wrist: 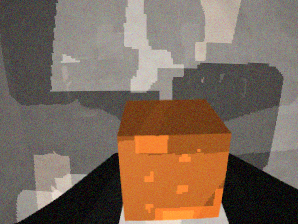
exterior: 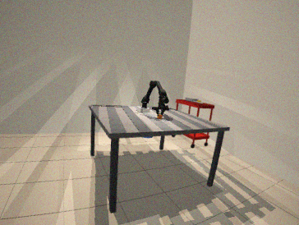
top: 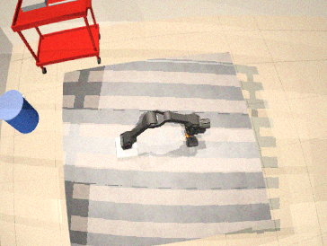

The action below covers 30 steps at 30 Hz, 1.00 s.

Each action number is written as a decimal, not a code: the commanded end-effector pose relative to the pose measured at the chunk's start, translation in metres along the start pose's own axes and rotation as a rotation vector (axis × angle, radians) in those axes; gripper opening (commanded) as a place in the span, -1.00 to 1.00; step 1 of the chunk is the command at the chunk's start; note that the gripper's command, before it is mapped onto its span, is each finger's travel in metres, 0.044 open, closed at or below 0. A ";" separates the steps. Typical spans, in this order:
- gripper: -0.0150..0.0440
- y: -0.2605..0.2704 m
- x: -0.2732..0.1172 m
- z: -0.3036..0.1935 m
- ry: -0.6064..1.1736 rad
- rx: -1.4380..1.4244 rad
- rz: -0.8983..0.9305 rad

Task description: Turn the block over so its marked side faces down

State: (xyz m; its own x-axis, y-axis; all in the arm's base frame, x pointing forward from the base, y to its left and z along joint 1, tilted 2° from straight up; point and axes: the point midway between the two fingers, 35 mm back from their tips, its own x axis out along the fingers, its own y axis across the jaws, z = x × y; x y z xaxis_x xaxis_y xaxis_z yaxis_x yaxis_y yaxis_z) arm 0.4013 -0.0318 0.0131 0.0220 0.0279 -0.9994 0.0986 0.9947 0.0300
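Note:
The orange block is between the two black fingers of my gripper, which is shut on it. In the wrist view its darker top face and a bright side face show, with the fingers along its left and right sides. The block is low at the table; whether it touches the top cannot be told. No clear mark can be made out. A pale strip shows below the block in the wrist view; what it belongs to is unclear.
The arm's base stands on a white plate. A red cart and a blue cylinder stand beyond the table. Striped light and shadow cross the table top.

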 end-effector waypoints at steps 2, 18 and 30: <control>-0.49 0.001 -0.018 0.000 0.000 0.003 0.004; -0.49 0.001 -0.023 0.003 -0.133 0.003 0.002; -0.49 0.001 -0.019 0.003 -0.302 0.003 0.002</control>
State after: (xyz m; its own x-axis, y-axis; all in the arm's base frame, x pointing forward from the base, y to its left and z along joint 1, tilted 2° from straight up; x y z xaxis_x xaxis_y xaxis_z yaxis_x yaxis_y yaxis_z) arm 0.4047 -0.0321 0.0322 0.2787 0.0048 -0.9604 0.0972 0.9947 0.0331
